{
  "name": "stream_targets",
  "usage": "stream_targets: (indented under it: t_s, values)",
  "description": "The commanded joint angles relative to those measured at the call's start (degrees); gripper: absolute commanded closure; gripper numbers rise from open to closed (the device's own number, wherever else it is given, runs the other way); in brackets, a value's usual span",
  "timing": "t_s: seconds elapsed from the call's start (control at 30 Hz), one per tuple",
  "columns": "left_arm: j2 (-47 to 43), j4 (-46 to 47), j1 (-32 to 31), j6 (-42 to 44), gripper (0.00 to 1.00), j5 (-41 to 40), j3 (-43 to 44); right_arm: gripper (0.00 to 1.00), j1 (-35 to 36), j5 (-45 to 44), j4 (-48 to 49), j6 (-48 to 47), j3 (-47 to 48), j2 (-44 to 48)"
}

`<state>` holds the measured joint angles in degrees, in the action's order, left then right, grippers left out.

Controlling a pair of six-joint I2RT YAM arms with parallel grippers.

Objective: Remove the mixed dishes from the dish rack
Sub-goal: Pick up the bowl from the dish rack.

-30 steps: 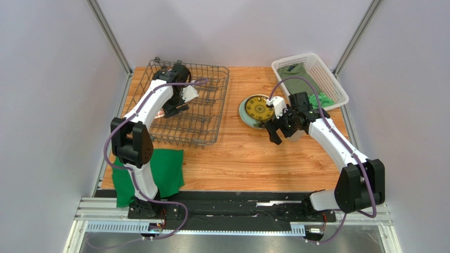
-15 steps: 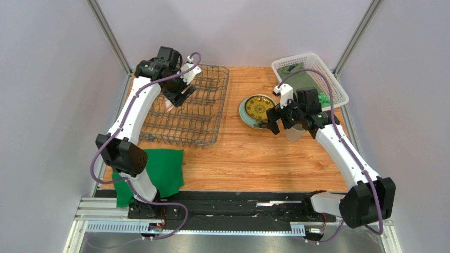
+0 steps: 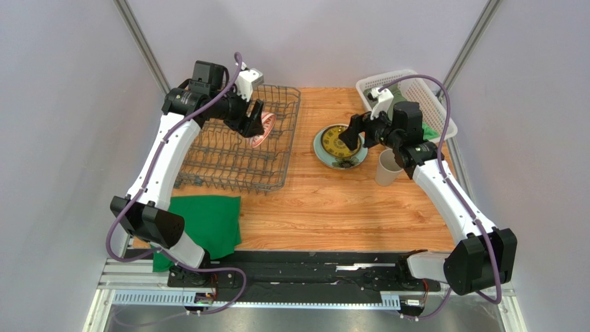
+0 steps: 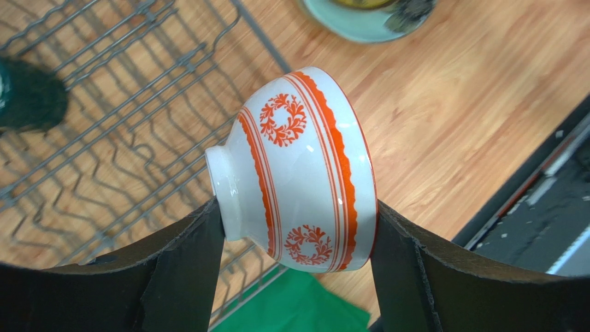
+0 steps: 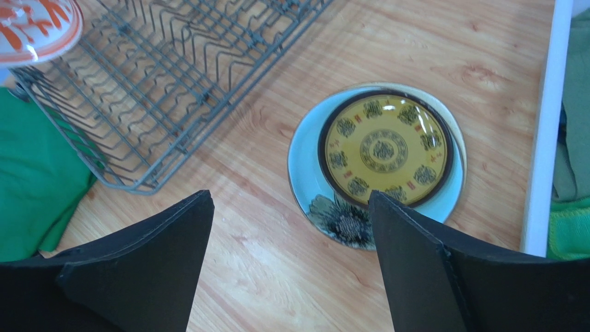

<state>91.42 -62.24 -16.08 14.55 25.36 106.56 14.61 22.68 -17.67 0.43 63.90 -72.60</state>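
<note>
L: my left tool (image 4: pixel 298 214) clamps small red-and-white patterned bowl (image 4: pixel 298 166), tipped sideways, above dark grey wire dish rack (image 4: pixel 104 104). R: my right tool (image 5: pixel 289 200) wide over yellow patterned plate (image 5: pixel 385 149) on pale teal plate (image 5: pixel 305 162).

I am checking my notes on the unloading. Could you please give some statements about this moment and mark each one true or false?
1. The left hand holds the red-and-white bowl. True.
2. The yellow plate stands in the dish rack. False: it lies on the teal plate, on the table.
3. The right hand grips the beige cup. False: it is open above the plates, and the cup stands free on the table.
4. A dark green mug is in the dish rack. True.
</note>
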Motion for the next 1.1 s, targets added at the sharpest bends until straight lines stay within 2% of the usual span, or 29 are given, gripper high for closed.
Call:
stream_targets:
  t_s: [0.0, 0.2, 0.33, 0.6, 1.07]
  values:
    - [-4.75, 11.25, 0.17, -7.94, 1.0, 9.96, -3.02, 0.13, 0.42, 2.46, 11.51, 6.34, 1.41, 0.17]
    - [-6.34, 22.22, 0.17, -17.17, 1.0, 19.53, -8.99, 0.15, 1.03, 6.32, 17.23, 9.24, 1.05, 0.53]
    - [-5.9, 27.07, 0.17, -22.53, 1.0, 23.05, -11.46, 0.17, 2.87, 9.48, 19.69, 9.07, 1.23, 0.7]
    - [-5.11, 33.31, 0.17, -25.53, 1.0, 30.08, -14.19, 0.24, 8.59, 12.83, 19.52, 7.31, 3.68, -1.75]
    - [-7.21, 36.84, 0.08, -26.76, 1.0, 35.1, -18.67, 0.32, 15.01, 6.95, 15.56, 1.69, 7.99, -6.41]
